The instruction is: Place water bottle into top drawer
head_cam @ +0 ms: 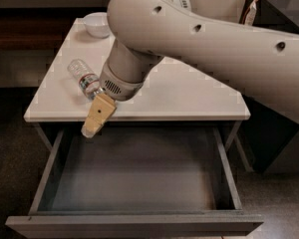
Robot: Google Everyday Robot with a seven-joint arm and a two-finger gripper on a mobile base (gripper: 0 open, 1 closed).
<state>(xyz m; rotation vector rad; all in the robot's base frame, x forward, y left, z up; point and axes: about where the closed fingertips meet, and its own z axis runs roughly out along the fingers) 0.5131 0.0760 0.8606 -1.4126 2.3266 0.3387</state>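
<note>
The water bottle (83,78) lies on its side on the left part of the white table (189,93), clear with a label band. The top drawer (134,225) is pulled open below the table's front edge, and its grey inside holds nothing. My gripper (95,116) hangs at the table's front left edge, just in front of and to the right of the bottle, above the drawer's back left corner. It holds nothing that I can see. My thick arm (199,39) crosses over the table from the right and hides its back middle.
A white bowl (96,24) stands at the table's back left. A dark cabinet (284,19) stands at the right, close to the table. Dark floor lies left and right of the open drawer.
</note>
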